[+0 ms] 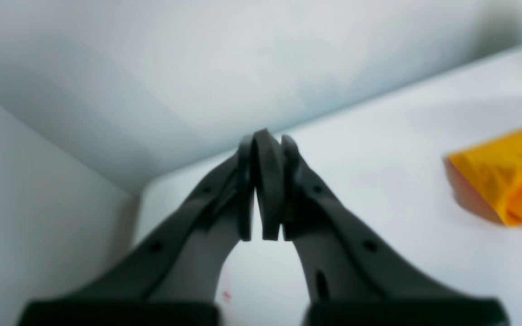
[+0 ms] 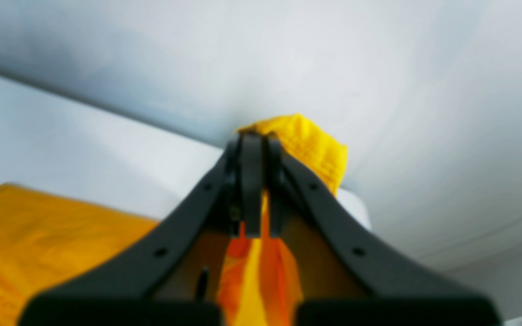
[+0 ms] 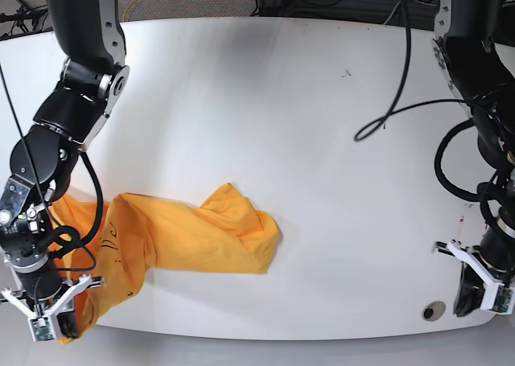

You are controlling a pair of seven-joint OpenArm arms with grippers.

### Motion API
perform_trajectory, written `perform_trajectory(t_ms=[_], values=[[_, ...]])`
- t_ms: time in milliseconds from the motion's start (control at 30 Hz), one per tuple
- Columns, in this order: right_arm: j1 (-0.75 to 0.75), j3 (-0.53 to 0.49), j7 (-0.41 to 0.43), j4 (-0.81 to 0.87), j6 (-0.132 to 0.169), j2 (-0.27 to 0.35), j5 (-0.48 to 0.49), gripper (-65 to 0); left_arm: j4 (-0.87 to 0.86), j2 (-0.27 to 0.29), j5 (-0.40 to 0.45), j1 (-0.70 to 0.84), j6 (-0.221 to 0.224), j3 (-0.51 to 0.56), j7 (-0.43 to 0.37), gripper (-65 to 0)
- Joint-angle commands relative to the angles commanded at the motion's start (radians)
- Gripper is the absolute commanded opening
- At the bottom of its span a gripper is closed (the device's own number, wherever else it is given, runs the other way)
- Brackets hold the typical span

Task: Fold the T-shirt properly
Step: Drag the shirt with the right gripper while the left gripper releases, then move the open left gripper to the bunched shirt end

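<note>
the t-shirt (image 3: 193, 233) lies bunched and creased across the near left part of the white worktop (image 3: 322, 125) in the base view, a long orange-yellow band running from the left edge towards the middle, with a raised fold at its far end; a scrap of black print shows on the cloth near the right arm; the right tool (image 2: 255, 181) sits at the near left corner of the worktop, its jaws pressed together on a pinch of the t-shirt; in the right wrist view a yellow tuft pokes out beyond the fingertips (image 2: 251, 154) and more cloth hangs down between the jaws, while the rest of the shirt spreads blurred at the lower left; the left tool (image 1: 264, 181) is at the near right edge of the worktop, well apart from the shirt, its jaws pressed together with nothing between them; in the left wrist view one corner of the shirt shows at the right edge; a black cable (image 3: 402, 100) loops over the far right part of the worktop
</note>
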Motion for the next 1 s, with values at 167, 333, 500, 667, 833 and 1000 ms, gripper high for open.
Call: perform_trajectory(t_ms=[167,333,500,667,833,1000], values=[[-0.031,-0.015,-0.011,0.008,0.003,-0.024,-0.001,-65.0,-0.049,0.085,-0.010,0.120,0.015,0.008,-0.018,-31.3],[-0.055,-0.029,-0.026,0.011,0.006,-0.041,-0.004,-65.0,-0.087,0.151,-0.007,0.164,0.025,0.013,-0.042,-16.8],[-0.082,-0.043,-0.040,0.013,0.008,-0.053,-0.015,-65.0,-0.148,0.217,0.024,0.177,0.029,0.026,-0.083,-16.7],[-0.095,-0.044,-0.040,0.017,0.006,-0.053,-0.023,-65.0,-0.228,0.250,0.038,0.176,0.028,0.040,-0.109,-15.6],[-0.086,-0.034,-0.030,0.010,0.004,-0.040,-0.023,-65.0,-0.302,0.246,0.012,0.160,0.027,0.063,-0.123,-15.0],[-0.073,-0.027,-0.021,0.001,0.001,-0.030,-0.034,-65.0,-0.383,0.231,-0.035,0.140,0.026,0.107,-0.172,-13.7]])
